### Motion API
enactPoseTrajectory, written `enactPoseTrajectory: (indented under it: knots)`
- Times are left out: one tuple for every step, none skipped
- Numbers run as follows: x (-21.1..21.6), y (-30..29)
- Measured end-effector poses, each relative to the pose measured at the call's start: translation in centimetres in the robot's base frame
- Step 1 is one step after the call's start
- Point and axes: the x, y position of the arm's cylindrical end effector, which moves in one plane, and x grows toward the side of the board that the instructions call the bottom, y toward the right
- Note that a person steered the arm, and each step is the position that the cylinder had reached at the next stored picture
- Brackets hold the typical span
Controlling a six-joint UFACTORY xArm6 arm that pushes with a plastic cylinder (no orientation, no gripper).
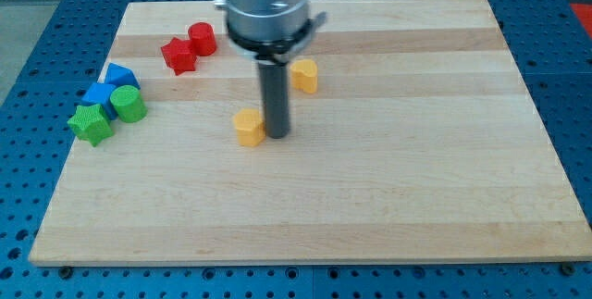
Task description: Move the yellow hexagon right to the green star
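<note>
A yellow block (304, 75) that looks like a heart sits just right of the board's centre, towards the view's top. A second yellow block (248, 126), with a plain six-sided outline, lies at the centre. My tip (277, 134) rests on the board right beside this second block, touching or almost touching its right side, and below-left of the heart-like block. The green star (91, 123) lies at the board's left edge, far left of my tip.
A green cylinder (128, 104) and two blue blocks (100, 93) (121, 76) cluster just above and right of the green star. A red star (178, 56) and a red cylinder (202, 38) lie at the upper left. The wooden board (416, 197) sits on a blue pegboard.
</note>
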Motion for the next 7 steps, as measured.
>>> enactPoseTrajectory:
  knots:
    - [0.0, -5.4]
    - [0.0, -8.8]
    - [0.3, -7.8]
    - [1.6, -5.7]
    - [2.1, -7.2]
    - [1.3, -10.0]
    - [1.0, -11.2]
